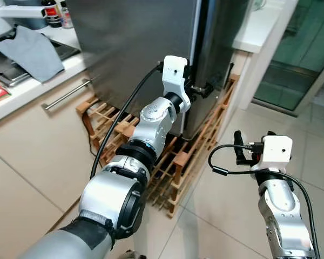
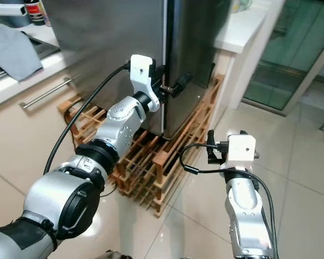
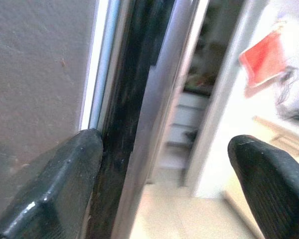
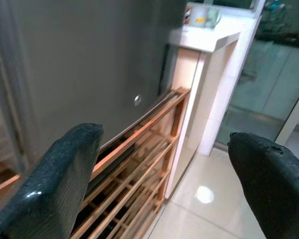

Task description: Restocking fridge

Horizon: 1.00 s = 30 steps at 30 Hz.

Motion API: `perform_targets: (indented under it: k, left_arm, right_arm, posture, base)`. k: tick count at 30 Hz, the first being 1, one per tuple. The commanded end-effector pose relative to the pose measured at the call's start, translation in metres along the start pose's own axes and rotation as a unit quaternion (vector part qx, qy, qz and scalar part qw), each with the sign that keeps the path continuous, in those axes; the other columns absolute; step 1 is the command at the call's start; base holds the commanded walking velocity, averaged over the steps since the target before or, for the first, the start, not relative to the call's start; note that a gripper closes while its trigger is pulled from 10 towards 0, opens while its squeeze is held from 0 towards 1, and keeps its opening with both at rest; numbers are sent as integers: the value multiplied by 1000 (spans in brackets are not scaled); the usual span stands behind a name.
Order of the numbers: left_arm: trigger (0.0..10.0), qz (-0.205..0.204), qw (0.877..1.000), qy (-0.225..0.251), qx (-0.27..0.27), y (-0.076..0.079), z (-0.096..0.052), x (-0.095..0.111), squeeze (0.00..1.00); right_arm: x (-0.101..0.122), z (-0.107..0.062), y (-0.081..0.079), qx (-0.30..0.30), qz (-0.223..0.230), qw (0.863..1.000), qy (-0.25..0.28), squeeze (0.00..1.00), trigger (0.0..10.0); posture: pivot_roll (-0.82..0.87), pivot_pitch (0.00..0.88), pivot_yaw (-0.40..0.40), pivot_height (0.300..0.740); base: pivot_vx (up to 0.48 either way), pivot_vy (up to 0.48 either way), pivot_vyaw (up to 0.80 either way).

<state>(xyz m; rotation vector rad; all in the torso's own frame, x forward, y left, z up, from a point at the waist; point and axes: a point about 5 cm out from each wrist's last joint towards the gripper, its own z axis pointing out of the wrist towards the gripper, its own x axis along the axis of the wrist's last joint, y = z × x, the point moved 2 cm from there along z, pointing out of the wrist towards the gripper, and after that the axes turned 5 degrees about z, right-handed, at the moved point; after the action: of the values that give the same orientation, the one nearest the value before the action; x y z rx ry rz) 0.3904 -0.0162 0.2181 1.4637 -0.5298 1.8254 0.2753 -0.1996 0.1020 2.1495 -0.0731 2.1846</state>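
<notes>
Fridge, grey and tall, fills the upper middle of the head views, its door meeting the side at a dark vertical seam with a pale strip along it. Beside it on the robot's left runs a white table over beige cabinets with a long bar handle; a grey cloth lies draped on the table, with dark bottles further back. A low wooden rack of slats stands on the tiled floor against the foot of the fridge. To the right a second white table tops a pale cabinet, and glass panels lie beyond.

Reaching forward, the left arm puts the left gripper at the door seam. In the left wrist view one of its fingers lies against the grey door face right at the seam while the other stands well apart, so the fingers are spread and grasp nothing.

Lower, the right gripper hangs above the floor near the end of the rack, fingers spread wide and empty.
</notes>
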Motion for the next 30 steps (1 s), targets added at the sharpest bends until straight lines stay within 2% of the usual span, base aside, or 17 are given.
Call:
perform_targets:
  k: [1,4,5,6,10,11,12,15,18,20,21,22,23,24,26,28,30]
  left_arm:
    - [10000,-74,965,82,-238,152,50,32,0]
    - [10000,-162,894,146,-392,187,30,67,0]
    - [10000,-180,875,162,-418,188,22,76,0]
    - [10000,-188,870,166,-424,186,18,80,0]
    - [10000,-192,875,169,-411,166,11,82,0]
    - [10000,-163,902,154,-369,145,8,69,0]
    - [10000,-163,902,154,-369,145,8,69,0]
    - [10000,-99,956,94,-260,106,5,38,0]
    - [10000,-41,987,46,-149,65,-8,20,0]
    - [10000,-27,995,29,-97,43,-18,13,0]
    - [10000,-27,995,29,-97,43,-18,13,0]
    - [10000,-25,997,22,-67,30,-26,10,0]
    - [10000,-19,1000,19,7,0,-48,8,0]
    - [10000,-19,1000,19,7,0,-48,8,0]
    - [10000,-4,998,23,64,-20,-66,9,0]
    - [10000,18,991,22,132,-44,-89,11,0]
    - [10000,35,968,6,248,-78,-121,7,0]
  right_arm:
    - [5,-2,0,0,-3,1000,8,0,10000]
    - [5,-6,-1,0,8,1000,5,0,10000]
    - [5,-7,-1,0,8,1000,4,0,10000]
    - [4,-8,0,0,7,1000,2,0,10000]
    - [0,-7,-4,8,7,1000,-6,0,10000]
    - [0,-6,-7,14,7,1000,-6,0,10000]
    - [0,-6,-7,14,7,1000,-6,0,10000]
    - [-1,-3,-10,20,7,1000,-9,0,10000]
    - [0,1,-12,25,5,1000,-10,0,10000]
    - [1,3,-12,24,6,1000,-7,0,10000]
    - [1,3,-12,24,6,1000,-7,0,10000]
    - [2,4,-12,24,7,1000,-3,0,10000]
    - [8,6,-13,24,10,1000,8,0,10000]
    - [8,6,-13,24,10,1000,8,0,10000]
    - [12,6,-14,23,14,1000,15,0,10000]
    - [14,6,-15,22,18,999,20,0,10000]
    - [18,7,-18,22,23,999,28,0,10000]
  posture:
    - [-297,0,68,740]
    - [-313,0,76,740]
    - [-303,0,72,740]
    - [-296,0,68,740]
    - [-283,0,54,740]
    - [-260,0,47,740]
    - [-260,0,47,740]
    - [-235,0,33,740]
    - [-220,0,27,740]
    - [-196,0,26,740]
    - [-196,0,26,740]
    - [-191,0,27,740]
    - [-183,0,31,740]
    - [-183,0,31,740]
    - [-177,0,36,740]
    - [-170,0,44,740]
    - [-155,0,55,740]
  base:
    - [0,0,0]
    - [0,0,0]
    - [0,0,0]
    - [0,0,0]
    - [0,0,0]
    - [0,0,0]
    - [0,0,0]
    - [0,0,0]
    - [0,0,0]
    - [0,0,0]
    - [0,0,0]
    - [0,0,0]
    - [0,0,0]
    - [0,0,0]
    - [0,0,0]
    - [0,0,0]
    - [0,0,0]
